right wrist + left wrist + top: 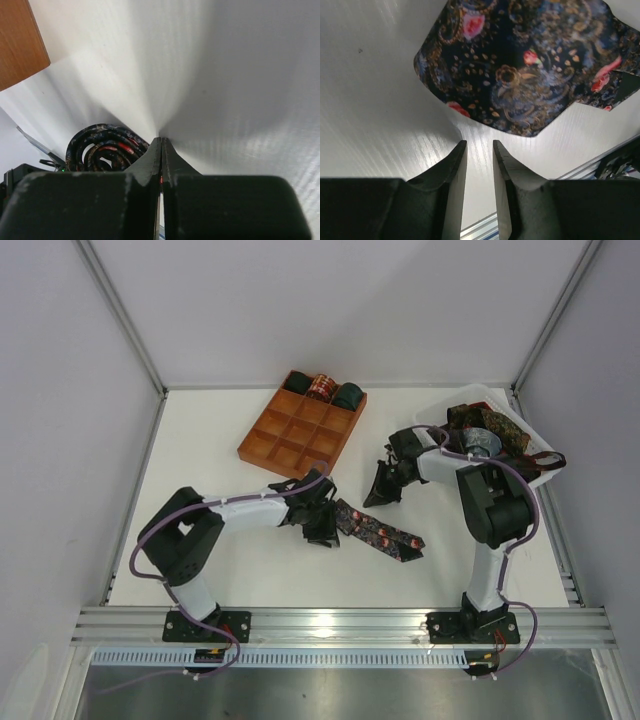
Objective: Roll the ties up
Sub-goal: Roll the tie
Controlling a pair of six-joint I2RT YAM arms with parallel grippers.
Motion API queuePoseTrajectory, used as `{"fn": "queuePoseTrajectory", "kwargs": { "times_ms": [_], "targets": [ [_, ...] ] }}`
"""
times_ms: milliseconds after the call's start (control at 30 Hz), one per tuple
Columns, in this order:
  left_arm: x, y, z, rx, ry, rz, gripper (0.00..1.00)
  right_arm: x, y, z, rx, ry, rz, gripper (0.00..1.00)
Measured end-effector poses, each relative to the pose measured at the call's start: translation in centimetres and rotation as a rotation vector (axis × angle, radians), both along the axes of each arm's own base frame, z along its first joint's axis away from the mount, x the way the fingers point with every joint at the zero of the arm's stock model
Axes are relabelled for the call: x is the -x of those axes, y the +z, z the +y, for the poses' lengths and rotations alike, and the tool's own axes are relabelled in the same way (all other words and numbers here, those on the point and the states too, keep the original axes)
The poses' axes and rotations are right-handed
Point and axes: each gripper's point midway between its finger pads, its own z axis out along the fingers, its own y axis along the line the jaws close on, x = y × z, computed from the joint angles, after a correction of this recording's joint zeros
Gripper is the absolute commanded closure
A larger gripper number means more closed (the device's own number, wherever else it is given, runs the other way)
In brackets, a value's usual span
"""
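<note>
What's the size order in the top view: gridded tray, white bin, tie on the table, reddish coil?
1. gridded tray and white bin: look alike; the bin is partly behind the right arm, so not ranked.
2. tie on the table.
3. reddish coil.
</note>
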Motion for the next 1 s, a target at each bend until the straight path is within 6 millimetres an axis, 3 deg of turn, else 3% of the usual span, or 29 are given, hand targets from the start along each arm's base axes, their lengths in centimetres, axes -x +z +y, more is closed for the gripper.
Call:
{"fn": "queuePoseTrajectory", "kwargs": {
  "times_ms": [300,433,600,833,1000],
  "targets": [
    [-0.8,-0.4,-1.1,0.004,0.02,-0.003,0.64,2.4,-0.1,2.6,0.016,0.061,-0.003,1.0],
    [-0.9,-0.5,-1.8,0.02,0.03,-0.001,0.65,3.8,-0.1,2.7,0.031,0.052,0.005,1.0],
    [-0.6,-0.4,-2.2,0.039,0.023,0.001,0.65,3.4,0.0,1.8,0.043,0.034,0.007,1.0],
    [2.5,0.5,0.8,0.025,-0.036,0.023,0.61,1.2,0.4,-0.9,0.075,0.022,-0.031,0.98],
    [3.5,3.6,3.0,0.048,-0.068,-0.027,0.72,0.2,0.7,-0.4,0.085,0.083,-0.062,0.97]
  ]
}}
